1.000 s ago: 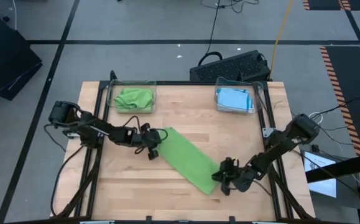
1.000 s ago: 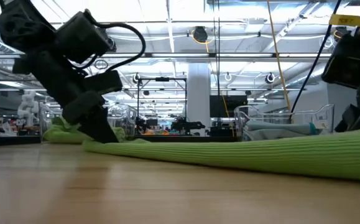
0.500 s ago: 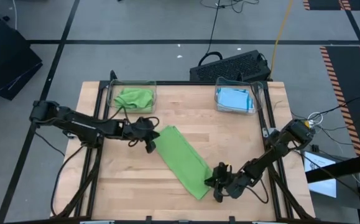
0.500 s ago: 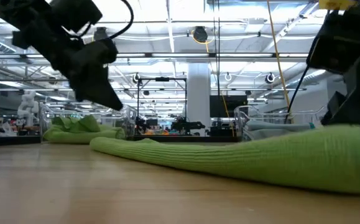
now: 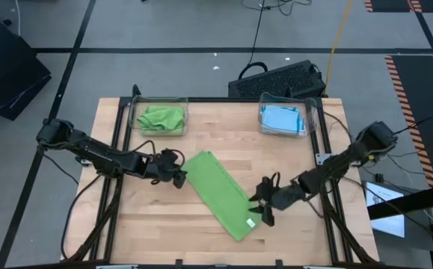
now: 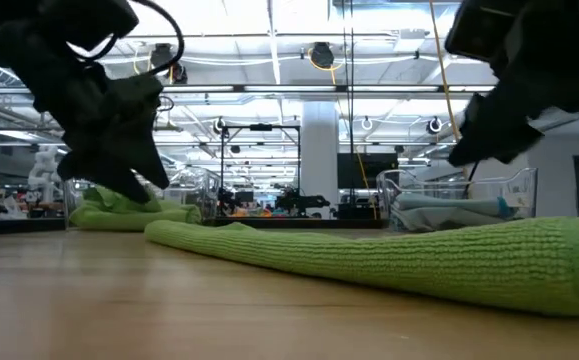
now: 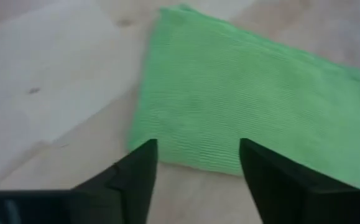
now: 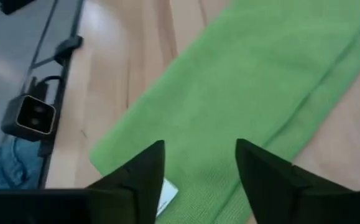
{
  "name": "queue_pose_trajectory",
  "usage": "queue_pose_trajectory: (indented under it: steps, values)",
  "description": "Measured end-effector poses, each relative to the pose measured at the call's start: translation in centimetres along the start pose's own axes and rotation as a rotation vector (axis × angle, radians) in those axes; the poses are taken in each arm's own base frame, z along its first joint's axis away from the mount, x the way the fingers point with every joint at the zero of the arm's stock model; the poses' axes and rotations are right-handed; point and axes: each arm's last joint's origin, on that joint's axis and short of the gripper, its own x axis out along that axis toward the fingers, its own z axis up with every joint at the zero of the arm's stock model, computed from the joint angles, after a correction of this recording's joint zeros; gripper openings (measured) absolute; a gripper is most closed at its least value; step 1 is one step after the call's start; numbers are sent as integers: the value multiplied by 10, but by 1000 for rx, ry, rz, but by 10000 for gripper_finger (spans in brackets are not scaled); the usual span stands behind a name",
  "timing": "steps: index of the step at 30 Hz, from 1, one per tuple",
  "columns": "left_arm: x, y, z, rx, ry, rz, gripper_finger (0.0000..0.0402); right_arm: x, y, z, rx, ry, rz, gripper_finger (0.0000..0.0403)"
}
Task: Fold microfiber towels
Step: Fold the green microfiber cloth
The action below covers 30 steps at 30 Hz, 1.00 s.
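Observation:
A lime green microfiber towel lies folded into a long strip, slanting across the middle of the table; it also shows flat on the wood in the low view. My left gripper hovers open just off the strip's far left end. My right gripper hovers open beside the strip's near right end, above the cloth. A small white tag shows at that end. Neither gripper touches the towel.
At the far left stands a clear bin with crumpled green towels. A second clear bin at the far right holds light blue towels. Bare wood lies on both sides of the strip.
Both grippers have opened, let go of the towel's ends and risen clear. Before that, my right gripper dragged the strip's near end toward the near left. The towel now lies flat and still.

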Motion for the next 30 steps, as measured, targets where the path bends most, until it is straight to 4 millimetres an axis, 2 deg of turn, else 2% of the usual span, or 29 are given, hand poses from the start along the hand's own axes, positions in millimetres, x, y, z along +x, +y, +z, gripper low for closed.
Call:
queue_pose_trajectory:
  steps: [6,12,17,23,30]
  values:
    - [5,20,-7,-80,29,154,293,-9,-22,27,-70,-70,-28,226]
    - [11,23,3,-145,-1,127,314,-7,-59,55,-62,-96,-80,237]
    - [22,26,1,-244,48,137,300,-10,-88,81,-14,-137,-112,238]
    - [38,23,-1,-345,44,118,264,-13,-104,116,-18,-139,-166,238]
    - [43,20,1,-358,-1,91,224,9,-113,153,-64,-114,-222,238]
